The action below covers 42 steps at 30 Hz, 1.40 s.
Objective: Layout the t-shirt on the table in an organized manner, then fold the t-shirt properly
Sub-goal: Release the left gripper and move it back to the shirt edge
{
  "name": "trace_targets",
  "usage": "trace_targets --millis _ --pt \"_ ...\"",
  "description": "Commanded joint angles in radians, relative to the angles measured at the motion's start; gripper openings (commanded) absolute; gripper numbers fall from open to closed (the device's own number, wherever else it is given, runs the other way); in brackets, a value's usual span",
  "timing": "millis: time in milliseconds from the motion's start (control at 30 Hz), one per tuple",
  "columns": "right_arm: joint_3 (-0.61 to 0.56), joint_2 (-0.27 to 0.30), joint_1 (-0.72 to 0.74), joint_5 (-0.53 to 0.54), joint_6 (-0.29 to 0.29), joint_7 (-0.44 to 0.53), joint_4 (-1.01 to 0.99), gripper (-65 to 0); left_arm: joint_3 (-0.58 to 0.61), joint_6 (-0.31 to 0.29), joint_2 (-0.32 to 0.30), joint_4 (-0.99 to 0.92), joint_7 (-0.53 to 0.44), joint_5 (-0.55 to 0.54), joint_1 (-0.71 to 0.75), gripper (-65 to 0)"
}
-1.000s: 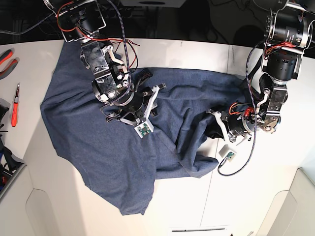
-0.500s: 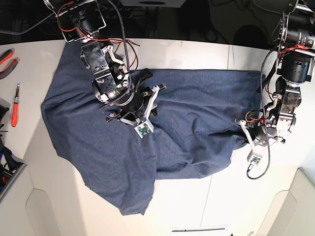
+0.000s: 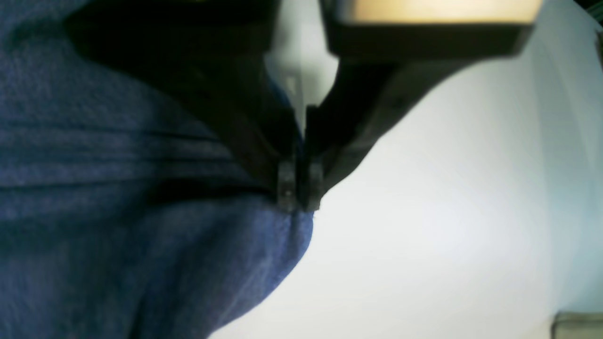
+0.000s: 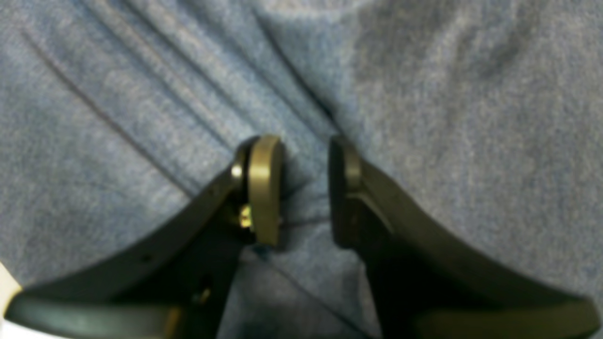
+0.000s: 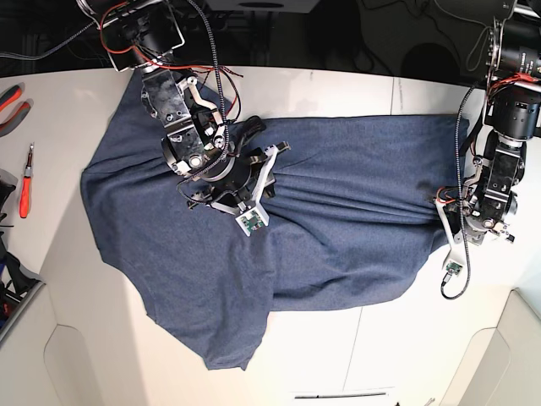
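The navy-blue t-shirt (image 5: pixel 338 211) lies spread across the white table (image 5: pixel 439 338), plain side up, no lettering showing. Creases run across it between the two grippers. My left gripper (image 5: pixel 444 203) is at the shirt's right edge. In the left wrist view it (image 3: pixel 299 188) is shut on the edge of the shirt (image 3: pixel 118 212), low over the table (image 3: pixel 447 212). My right gripper (image 5: pixel 260 145) is on the shirt's upper middle. In the right wrist view it (image 4: pixel 304 188) has its fingers a little apart, with nothing held between them.
Red-handled pliers (image 5: pixel 8 101) and a red screwdriver (image 5: pixel 25 182) lie on the table's far left. A dark seam (image 5: pixel 393 89) crosses the table at the back right. Cables hang from both arms. The shirt's lower corner (image 5: pixel 228 359) reaches toward the front edge.
My left gripper has pulled the shirt's right edge further right, and the folded-over part has opened out flat. The whole shirt has slid a little right. My right gripper has barely moved.
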Motion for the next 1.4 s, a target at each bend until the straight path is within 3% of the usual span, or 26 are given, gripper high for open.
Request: trace_targets --millis 0,67,200,233,400,467,567,700,833,933,1133,1200,1367 --pt "0.004 0.008 0.003 -0.024 -0.015 -0.049 0.0 -48.8 -0.033 0.051 -0.039 0.035 -0.001 0.035 -0.034 -49.6" --pt "0.004 0.008 0.003 -0.024 -0.016 -0.05 0.0 -48.8 -0.081 0.07 -0.044 0.071 -0.001 0.034 -0.034 -41.9" --pt "0.004 0.008 0.003 -0.024 -0.015 -0.061 0.0 -48.8 -0.198 0.075 -0.044 0.103 -0.011 0.025 -0.034 -41.5" --pt "0.004 0.008 0.003 -0.024 -0.016 -0.061 0.0 -48.8 -0.224 0.055 -0.044 0.103 -0.029 0.002 -0.034 -41.6" --pt "0.004 0.008 0.005 -0.023 -0.016 -0.06 0.007 -48.8 -0.324 -0.176 -0.043 0.103 -0.082 -0.254 -0.034 -41.6" --pt "0.004 0.005 0.005 -0.024 -0.016 -0.063 0.033 -48.8 -0.335 -0.206 -0.043 0.103 -0.084 -0.323 -0.034 -41.6" --pt "0.004 0.005 0.003 -0.024 -0.016 -0.108 0.119 -48.8 -0.335 -0.248 -0.043 0.101 -0.075 -0.338 -0.033 -41.6" --pt "0.004 0.005 0.003 -0.022 -0.016 -0.17 0.295 -48.8 -0.335 -0.249 -0.043 0.101 -0.069 -0.357 -0.033 -41.6" --pt "0.004 -0.003 0.006 0.062 -0.015 -0.161 0.456 -48.8 -0.335 -0.25 -0.04 0.101 -0.069 -0.392 -0.033 -41.6" --pt "0.004 -0.043 0.009 0.093 -0.015 -0.109 0.479 -48.8 -0.335 -0.25 -0.034 0.101 -0.069 -0.403 -0.033 -41.6" --pt "0.004 -0.148 0.1 0.089 -0.016 0.069 0.172 -48.8 -0.335 -0.273 0.004 0.101 -0.069 -0.419 -0.033 -41.6" --pt "-0.023 -0.149 0.169 0.098 -0.022 0.123 0.019 -48.8 -0.335 -0.272 0.024 0.101 -0.069 -0.418 -0.033 -41.6" --pt "-0.075 -0.149 0.315 0.036 -0.126 0.138 -0.329 -56.0 -0.335 -0.272 0.052 0.101 -0.069 -0.418 -0.033 -41.6"
